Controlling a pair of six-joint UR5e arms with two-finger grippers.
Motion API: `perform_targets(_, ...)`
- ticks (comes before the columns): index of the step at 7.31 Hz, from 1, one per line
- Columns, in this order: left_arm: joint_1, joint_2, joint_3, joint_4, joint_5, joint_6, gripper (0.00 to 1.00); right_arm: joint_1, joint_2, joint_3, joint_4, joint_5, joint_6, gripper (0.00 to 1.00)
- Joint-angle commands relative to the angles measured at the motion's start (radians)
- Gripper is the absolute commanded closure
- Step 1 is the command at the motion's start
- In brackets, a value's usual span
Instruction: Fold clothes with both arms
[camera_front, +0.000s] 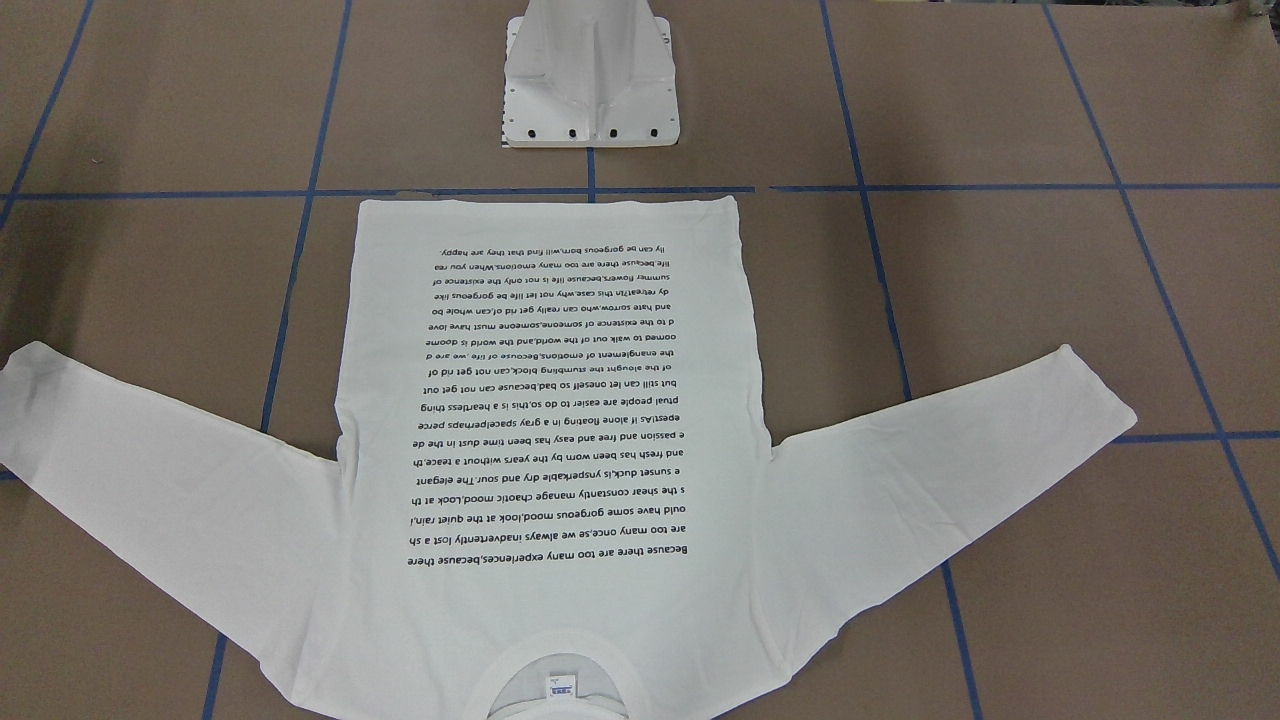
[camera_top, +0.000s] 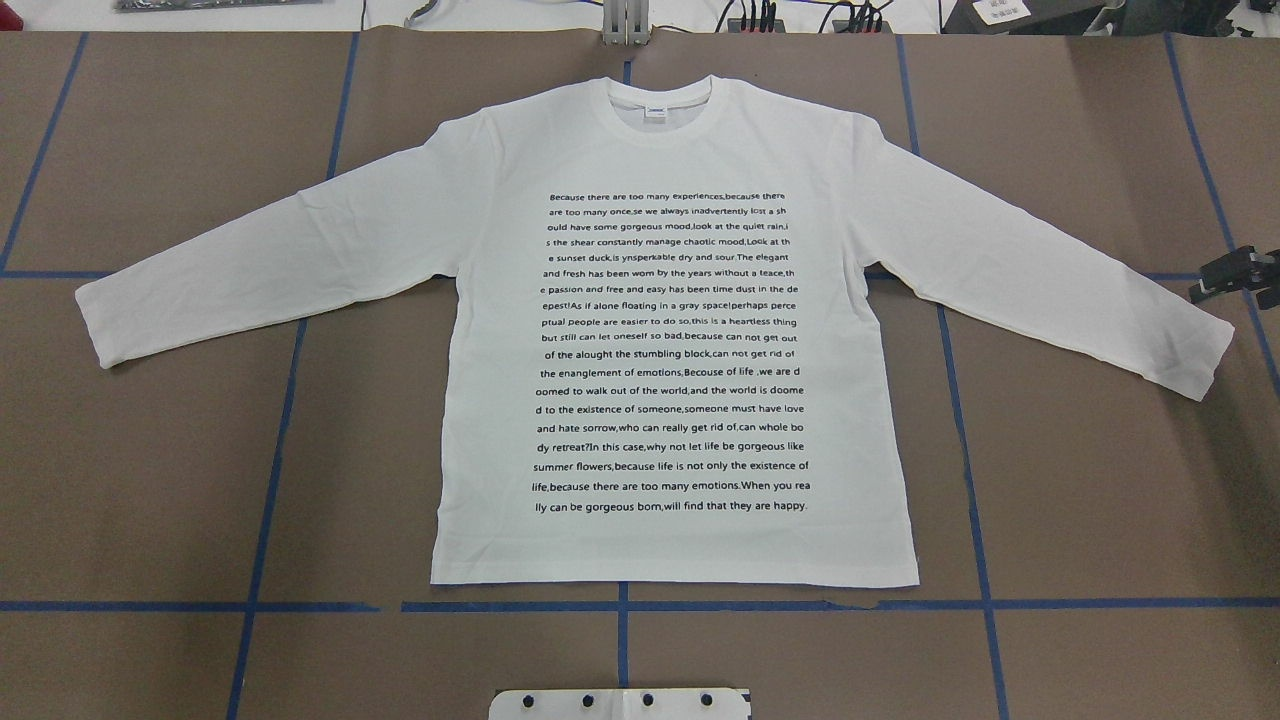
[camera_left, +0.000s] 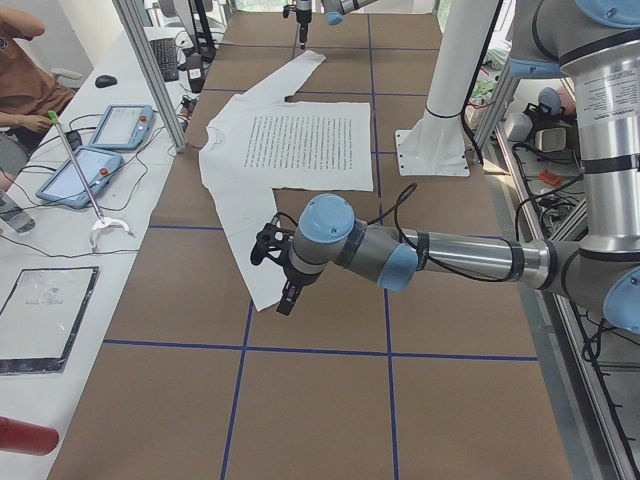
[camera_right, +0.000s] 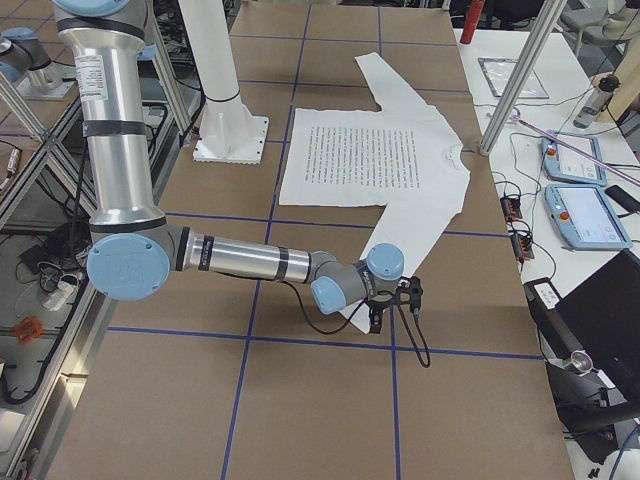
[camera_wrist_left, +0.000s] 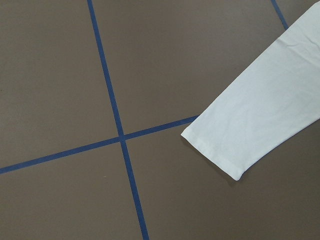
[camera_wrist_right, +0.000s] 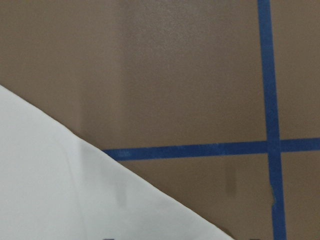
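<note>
The clothes are one white long-sleeved shirt (camera_top: 680, 340) lying flat on the brown table, black text side up, both sleeves spread and the collar (camera_top: 656, 108) at the far side. My left gripper (camera_left: 287, 300) hovers high above that side's sleeve cuff (camera_wrist_left: 235, 145); it shows only in the exterior left view, so I cannot tell whether it is open or shut. My right gripper (camera_top: 1222, 276) hangs by the other cuff (camera_top: 1195, 360) at the overhead view's right edge, too little of it showing to judge. Neither wrist view shows any fingers.
The white pedestal base (camera_front: 590, 90) stands just beyond the shirt's hem. Blue tape lines (camera_top: 270, 480) grid the table. A side table holds tablets (camera_left: 90, 170) and cables, with a person (camera_left: 25, 80) seated by it. A laptop (camera_right: 600, 330) sits at the other end.
</note>
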Motion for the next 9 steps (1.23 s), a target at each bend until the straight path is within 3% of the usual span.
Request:
perform_targets(1,0.001,-0.003,0.000,-0.001,0.000,0.000,0.00,-0.018,-0.008,-0.022,0.012,-0.016,0.048,0.07)
perform_targets(4,0.001,-0.014,0.011,0.001,0.003,0.000,0.00,-0.036,-0.008,-0.050,0.012,-0.017,0.048,0.12)
perform_targets(5,0.001,-0.015,0.009,0.001,0.003,-0.002,0.00,-0.036,-0.010,-0.051,0.012,-0.017,0.051,0.29)
perform_targets(7,0.001,-0.020,0.009,0.001,0.003,-0.002,0.00,-0.036,-0.012,-0.066,0.012,-0.017,0.053,0.44)
perform_targets(8,0.001,-0.018,0.003,0.001,0.003,-0.002,0.00,-0.036,-0.013,-0.069,0.011,-0.019,0.053,0.61)
perform_targets(9,0.001,-0.018,0.000,0.001,0.002,-0.002,0.00,-0.036,-0.013,-0.063,0.012,-0.016,0.054,1.00)
